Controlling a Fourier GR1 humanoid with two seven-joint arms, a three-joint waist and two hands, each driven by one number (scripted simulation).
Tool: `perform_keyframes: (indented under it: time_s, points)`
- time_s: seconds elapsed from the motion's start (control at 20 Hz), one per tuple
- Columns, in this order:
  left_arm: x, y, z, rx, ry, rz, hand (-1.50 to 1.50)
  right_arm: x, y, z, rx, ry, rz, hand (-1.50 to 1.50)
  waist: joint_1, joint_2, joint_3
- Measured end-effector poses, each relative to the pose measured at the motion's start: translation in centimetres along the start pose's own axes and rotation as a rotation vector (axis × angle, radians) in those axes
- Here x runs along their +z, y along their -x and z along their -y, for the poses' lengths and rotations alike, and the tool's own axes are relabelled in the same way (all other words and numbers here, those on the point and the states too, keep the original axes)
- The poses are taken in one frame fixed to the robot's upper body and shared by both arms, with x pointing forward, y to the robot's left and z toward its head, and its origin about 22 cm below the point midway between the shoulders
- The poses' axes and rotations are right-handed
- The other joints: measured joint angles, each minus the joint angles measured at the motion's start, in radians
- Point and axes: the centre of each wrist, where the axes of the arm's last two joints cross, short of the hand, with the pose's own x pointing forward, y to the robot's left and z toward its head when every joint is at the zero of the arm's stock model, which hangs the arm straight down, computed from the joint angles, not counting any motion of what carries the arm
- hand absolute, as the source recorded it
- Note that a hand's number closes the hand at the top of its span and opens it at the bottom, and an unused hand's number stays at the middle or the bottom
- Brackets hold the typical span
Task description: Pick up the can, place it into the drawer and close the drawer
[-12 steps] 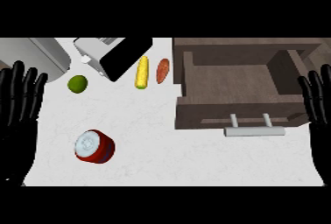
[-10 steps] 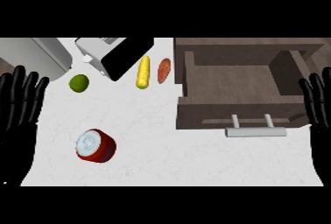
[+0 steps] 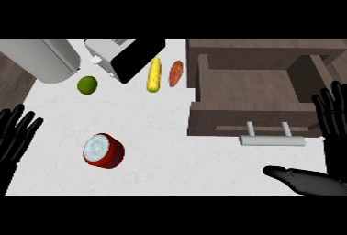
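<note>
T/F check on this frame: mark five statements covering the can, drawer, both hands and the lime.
1. The can lies on the counter, left of the drawer. True.
2. The drawer is closed. False: it stands open, with nothing visible inside.
3. The left hand holds the can. False: it is open and apart from the can.
4. The right hand is open, by the drawer's right side. True.
5. The lime sits on the counter. True.

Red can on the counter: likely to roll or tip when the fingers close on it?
Probably stable: the can seems to stand upright, silver lid up, and looks squat, so tipping seems unlikely. Its round red wall looks smooth, so it might slip in a grasp. If knocked over, it would likely roll on the flat counter.
</note>
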Motion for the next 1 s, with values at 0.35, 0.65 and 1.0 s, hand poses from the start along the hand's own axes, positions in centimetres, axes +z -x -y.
perform_keyframes:
  time_s: [0.35,0.65,1.0]
  points:
    - [1.5,-1.3,-2.3,0.023,-0.019,-0.084,-1.5,0.4,0.1,0.9,-0.001,0.027,-0.061,-1.5,-0.007,0.0,0.001]
    - [0.8,-1.5,-2.7,0.031,-0.006,-0.103,-1.5,1.0,0.7,1.8,-0.002,0.027,-0.065,-1.5,-0.011,0.0,0.001]
    - [0.5,1.7,-1.1,0.029,0.007,-0.156,-1.5,1.1,0.8,2.1,0.001,0.038,-0.057,-1.5,-0.012,0.0,0.001]
